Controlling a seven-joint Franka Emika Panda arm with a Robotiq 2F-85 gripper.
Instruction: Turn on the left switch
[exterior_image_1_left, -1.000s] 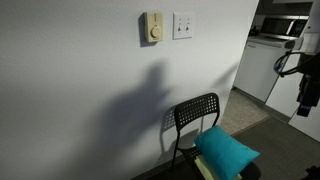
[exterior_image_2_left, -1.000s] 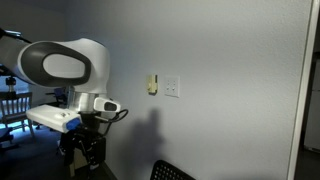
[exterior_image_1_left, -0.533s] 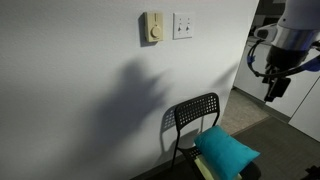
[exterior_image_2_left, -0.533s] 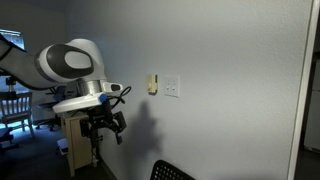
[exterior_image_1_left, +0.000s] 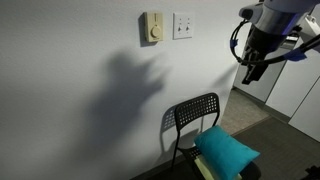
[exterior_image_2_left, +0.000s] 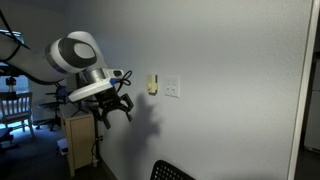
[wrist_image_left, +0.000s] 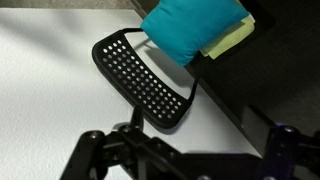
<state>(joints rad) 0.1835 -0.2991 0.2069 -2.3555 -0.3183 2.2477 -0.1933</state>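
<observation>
Tool (exterior_image_1_left: 249, 74) hangs spread open and empty in midair, well apart from the left switch (exterior_image_1_left: 179, 25).

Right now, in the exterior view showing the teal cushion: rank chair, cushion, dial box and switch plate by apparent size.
1. black chair
2. teal cushion
3. beige dial box and white switch plate: near alike. The box looks a touch taller, so I give no firm order.

Dim, soft pictures, with a broad blurred shadow (exterior_image_1_left: 135, 85) on the grey wall (exterior_image_1_left: 60, 120).
</observation>
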